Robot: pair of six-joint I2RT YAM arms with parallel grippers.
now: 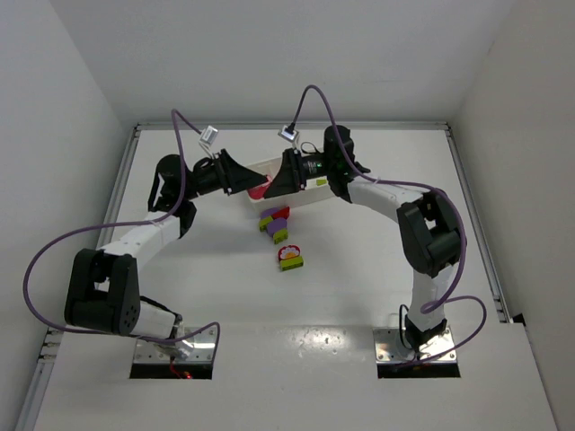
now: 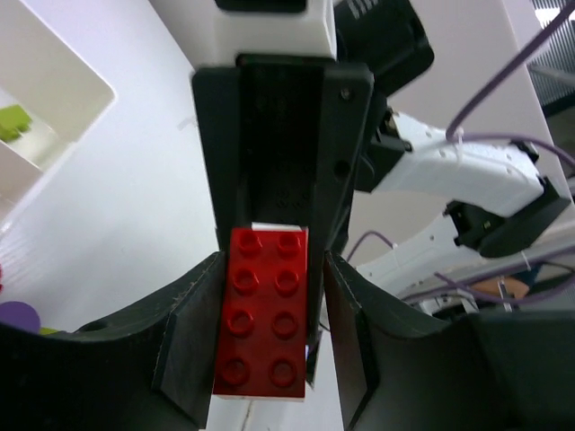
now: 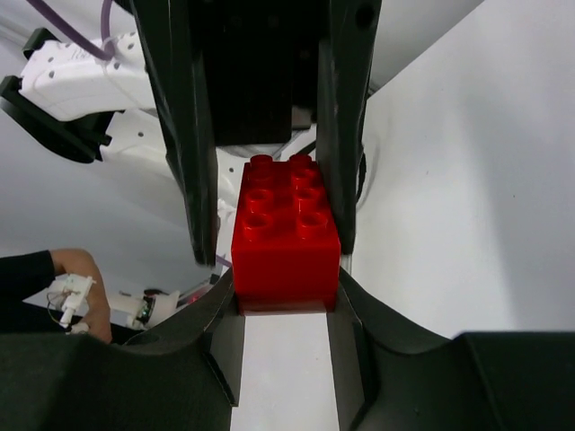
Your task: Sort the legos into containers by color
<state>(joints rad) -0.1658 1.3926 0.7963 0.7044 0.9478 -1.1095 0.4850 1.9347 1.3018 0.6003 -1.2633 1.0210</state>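
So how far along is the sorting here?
Done: one lime brick lies in a tray compartment. In hand: a red brick, between the left pincer and right pincer over the tray. Left: the far cluster and near cluster of bricks, loose on the table.

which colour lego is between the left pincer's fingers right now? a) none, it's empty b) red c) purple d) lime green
b, the left wrist view shows a red lego brick, studs facing the camera, sitting between the fingers of the left pincer.

Left gripper (image 2: 271, 278) fingers (image 2: 184, 346) flank 1 red lego (image 2: 267, 310).
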